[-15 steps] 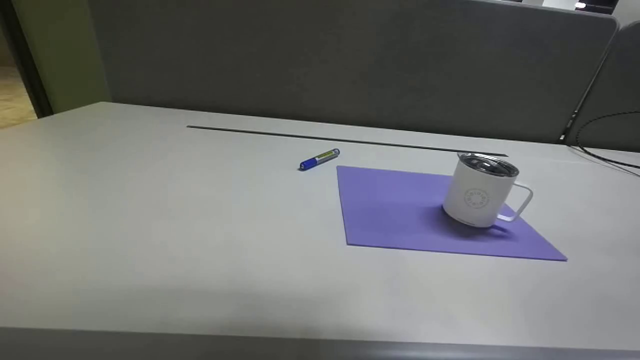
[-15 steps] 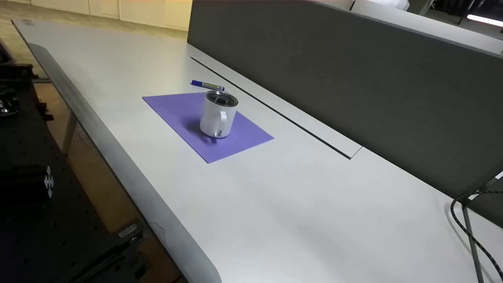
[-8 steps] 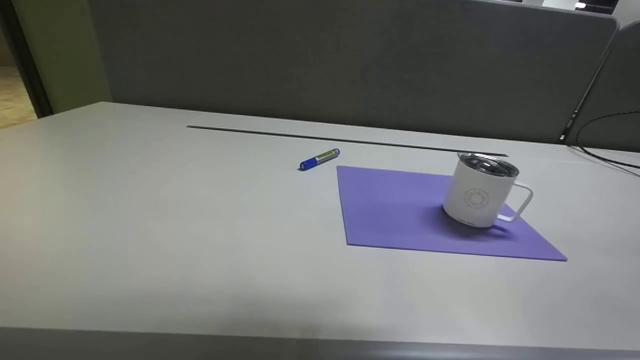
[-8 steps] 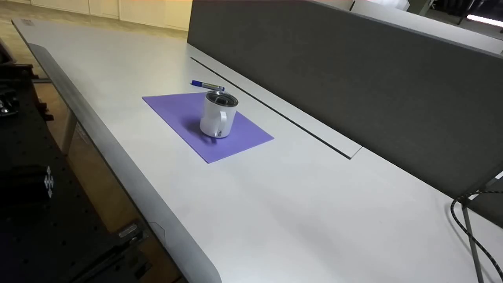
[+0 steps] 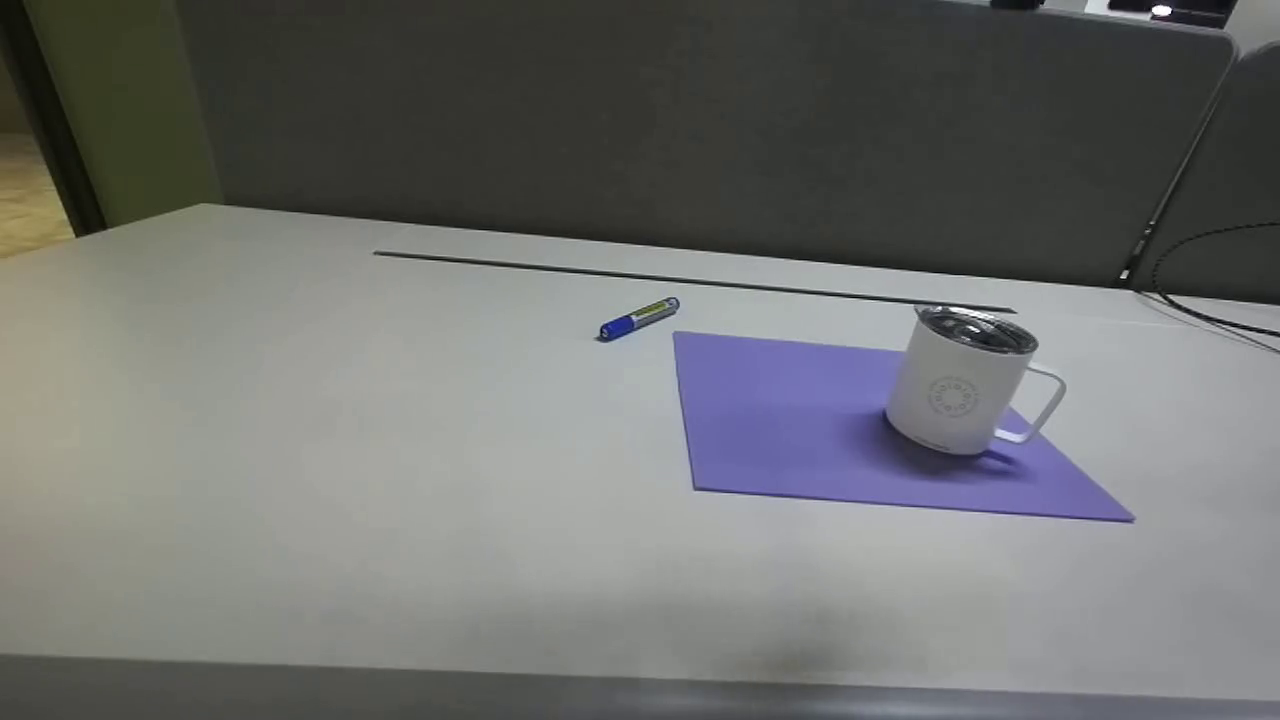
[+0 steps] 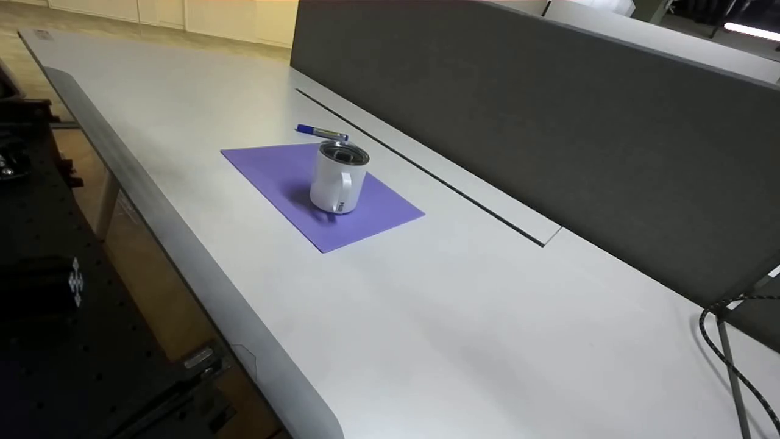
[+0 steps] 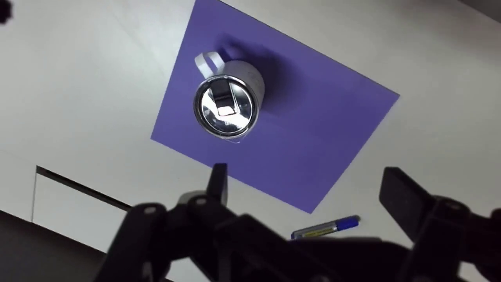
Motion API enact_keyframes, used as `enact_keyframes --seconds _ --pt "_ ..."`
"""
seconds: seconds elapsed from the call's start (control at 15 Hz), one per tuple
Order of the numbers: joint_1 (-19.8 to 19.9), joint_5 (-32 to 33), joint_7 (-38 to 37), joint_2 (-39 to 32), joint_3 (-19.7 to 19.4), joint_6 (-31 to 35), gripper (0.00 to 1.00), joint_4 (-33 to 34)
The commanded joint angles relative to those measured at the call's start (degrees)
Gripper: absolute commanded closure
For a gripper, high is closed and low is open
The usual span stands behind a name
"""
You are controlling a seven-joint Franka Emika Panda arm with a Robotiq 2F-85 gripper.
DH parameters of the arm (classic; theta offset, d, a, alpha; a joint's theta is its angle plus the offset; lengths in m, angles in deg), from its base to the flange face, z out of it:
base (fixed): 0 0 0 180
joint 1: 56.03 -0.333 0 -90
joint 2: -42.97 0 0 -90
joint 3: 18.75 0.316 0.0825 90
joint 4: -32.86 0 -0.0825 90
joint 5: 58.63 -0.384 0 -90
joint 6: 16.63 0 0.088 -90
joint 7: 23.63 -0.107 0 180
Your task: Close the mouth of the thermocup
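The thermocup (image 5: 945,400) is a white mug with a handle, upright on a purple mat (image 5: 780,420). It also shows in the other views (image 6: 334,186) (image 7: 250,78). Its clear, shiny lid (image 7: 235,121) is on, with a silvery rim. The lid bears a dark rectangular strip (image 7: 221,91) with a bright end; I cannot tell slider from opening. My gripper (image 7: 306,168) is open and empty in the wrist view, its black fingers wide apart, high above the table. The cup lies ahead of the left finger, not between the fingers. The gripper itself does not show clearly in the exterior views.
A blue-capped marker (image 5: 640,319) lies on the white table (image 5: 350,450) beside the mat. A dark slot (image 6: 426,171) runs along the table before a grey partition (image 6: 518,122). A black cable (image 6: 743,372) hangs at the far end.
A small dark shape has come in at the top edge of an exterior view. A faint shadow near the table's front edge has shifted right there. Cup, mat and marker have not moved.
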Motion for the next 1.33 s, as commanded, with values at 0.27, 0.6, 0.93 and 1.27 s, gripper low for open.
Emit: enact_keyframes --seconds 0.27,0.6,0.93,1.27 --pt "-2.98 -1.50 28.27 -5.44 -8.05 -5.87 0.00 1.39" --pt "-1.42 -2.09 25.65 -5.00 -7.02 -2.42 0.00 -0.26" --pt "-1.43 -2.09 25.65 -5.00 -7.01 -2.41 0.00 -0.26" --pt "-3.03 -3.73 34.52 -7.10 -9.53 -0.96 0.00 0.71"
